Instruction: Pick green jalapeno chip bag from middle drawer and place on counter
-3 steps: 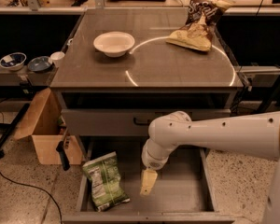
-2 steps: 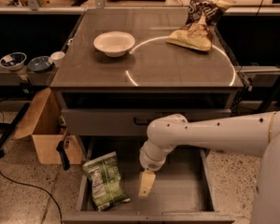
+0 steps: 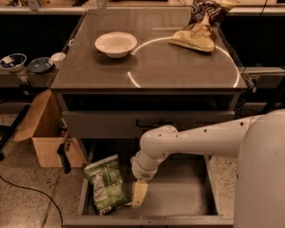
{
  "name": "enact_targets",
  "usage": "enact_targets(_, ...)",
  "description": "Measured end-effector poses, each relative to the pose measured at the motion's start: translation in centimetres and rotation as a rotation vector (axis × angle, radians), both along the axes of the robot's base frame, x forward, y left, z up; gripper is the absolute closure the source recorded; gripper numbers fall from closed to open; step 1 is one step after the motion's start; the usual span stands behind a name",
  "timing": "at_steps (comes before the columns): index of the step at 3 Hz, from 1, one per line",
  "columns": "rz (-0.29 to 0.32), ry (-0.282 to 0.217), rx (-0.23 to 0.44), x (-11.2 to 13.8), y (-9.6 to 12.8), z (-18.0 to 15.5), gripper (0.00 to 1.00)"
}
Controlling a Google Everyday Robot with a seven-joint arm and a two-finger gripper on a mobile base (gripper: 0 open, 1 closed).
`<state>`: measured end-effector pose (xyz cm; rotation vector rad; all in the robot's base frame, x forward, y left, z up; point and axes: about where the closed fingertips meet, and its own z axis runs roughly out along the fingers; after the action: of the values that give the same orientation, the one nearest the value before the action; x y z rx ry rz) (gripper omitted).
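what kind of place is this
Probably a robot test lab: the counter bears a white circle line, a cardboard box sits on the floor, and the gripper hangs in the middle drawer beside the green jalapeno chip bag.

An open cardboard box [image 3: 46,142] stands on the tan speckled floor [image 3: 19,204].

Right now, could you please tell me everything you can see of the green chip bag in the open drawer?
The green jalapeno chip bag is crinkled, shiny green foil with a white label panel and pale lettering. It lies flat on the floor of the middle drawer, at its left side against the low wall. The pincer hangs just beside the bag's right edge; whether they touch cannot be told.
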<state>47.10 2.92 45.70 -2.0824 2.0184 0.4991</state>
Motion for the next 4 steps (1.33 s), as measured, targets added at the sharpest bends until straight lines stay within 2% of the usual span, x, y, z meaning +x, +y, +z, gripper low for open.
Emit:
enact_targets(1, -0.013, 0.017, 0.026, -1.67, 2.75, -1.26, 0.00)
enact_targets(3, -0.035, 0.011, 0.016, -1.86, 2.07, -1.16, 0.00)
enact_targets(4, -0.045, -0.016, 0.018, -1.07, 2.29, -1.51, 0.00)
